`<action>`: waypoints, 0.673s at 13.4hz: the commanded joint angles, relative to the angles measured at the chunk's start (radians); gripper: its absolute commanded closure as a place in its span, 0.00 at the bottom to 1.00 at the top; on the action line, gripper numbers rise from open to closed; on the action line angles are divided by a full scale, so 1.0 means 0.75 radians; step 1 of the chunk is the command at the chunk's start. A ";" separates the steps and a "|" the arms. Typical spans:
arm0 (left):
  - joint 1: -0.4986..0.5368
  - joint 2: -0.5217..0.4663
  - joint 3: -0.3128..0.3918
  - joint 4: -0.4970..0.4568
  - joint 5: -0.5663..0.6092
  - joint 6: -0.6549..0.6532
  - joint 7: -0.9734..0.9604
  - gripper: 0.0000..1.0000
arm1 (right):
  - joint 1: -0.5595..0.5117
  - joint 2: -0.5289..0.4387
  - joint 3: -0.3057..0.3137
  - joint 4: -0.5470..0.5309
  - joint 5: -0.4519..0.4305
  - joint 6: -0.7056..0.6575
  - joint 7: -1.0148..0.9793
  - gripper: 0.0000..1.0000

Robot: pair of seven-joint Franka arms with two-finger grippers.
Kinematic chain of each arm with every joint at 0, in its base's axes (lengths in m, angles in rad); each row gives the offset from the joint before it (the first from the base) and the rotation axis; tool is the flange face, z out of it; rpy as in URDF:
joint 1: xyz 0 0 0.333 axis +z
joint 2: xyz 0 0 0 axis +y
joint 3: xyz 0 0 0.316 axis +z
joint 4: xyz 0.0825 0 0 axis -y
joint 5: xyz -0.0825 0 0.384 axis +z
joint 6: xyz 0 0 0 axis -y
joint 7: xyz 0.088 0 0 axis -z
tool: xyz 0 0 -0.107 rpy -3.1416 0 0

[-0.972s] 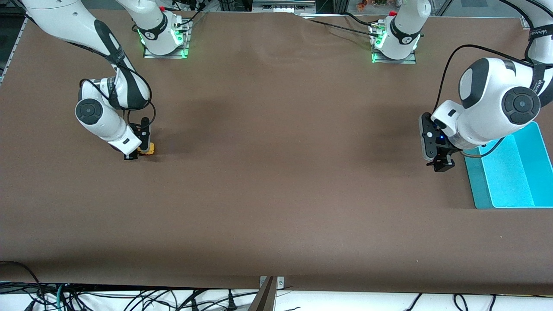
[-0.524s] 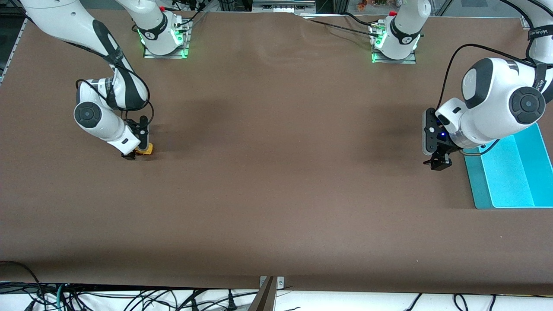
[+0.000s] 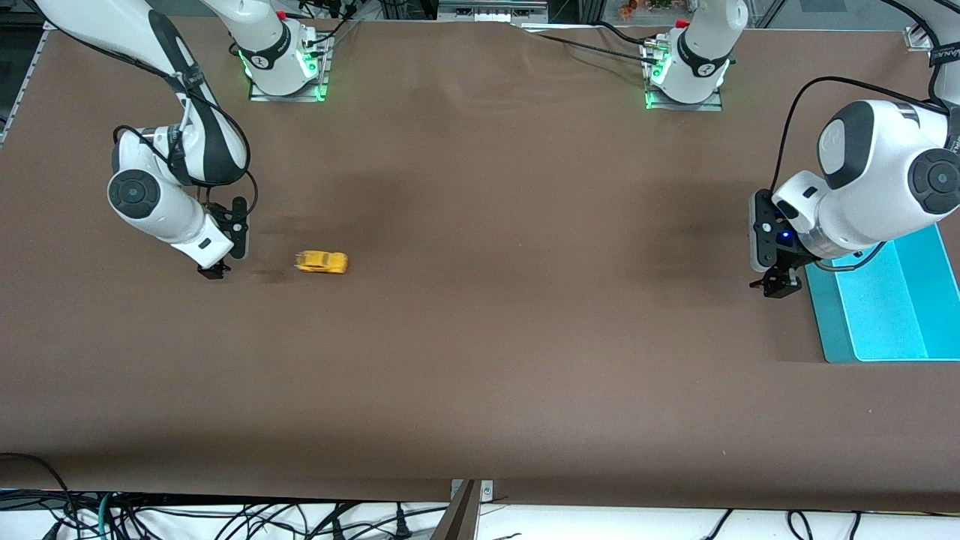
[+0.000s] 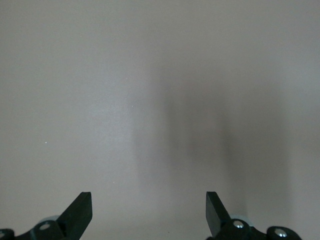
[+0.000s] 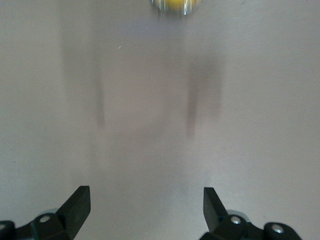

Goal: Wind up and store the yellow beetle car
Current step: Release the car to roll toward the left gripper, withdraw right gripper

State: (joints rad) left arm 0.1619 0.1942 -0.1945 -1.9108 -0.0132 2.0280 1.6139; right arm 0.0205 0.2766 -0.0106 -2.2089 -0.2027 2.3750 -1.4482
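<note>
The right gripper point(image 3: 220, 259), spread, has let go; the yellow beetle car point(image 3: 322, 262) has rolled away toward the blue bin point(image 3: 885, 315). The left gripper point(image 3: 778, 285) waits spread beside that bin.

A shallow turquoise tray point(image 3: 885, 315) is lying on the brown table point(image 3: 487, 360) at the edge toward the left arm's end, while dark cables point(image 3: 225, 521) are trailing below the table's near edge.

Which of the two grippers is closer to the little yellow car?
The right gripper, open beside the yellow car; the left gripper hangs by the blue tray.
</note>
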 commanded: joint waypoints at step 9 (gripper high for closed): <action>0.081 0.031 0.002 -0.044 0.087 0.106 0.053 0.00 | -0.015 -0.089 0.053 0.321 0.191 -0.346 0.768 0.00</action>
State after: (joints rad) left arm 0.2137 0.2068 -0.1860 -1.9328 0.0124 2.0701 1.6295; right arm 0.0204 0.2316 0.0178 -1.9856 -0.0763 2.1407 -0.9631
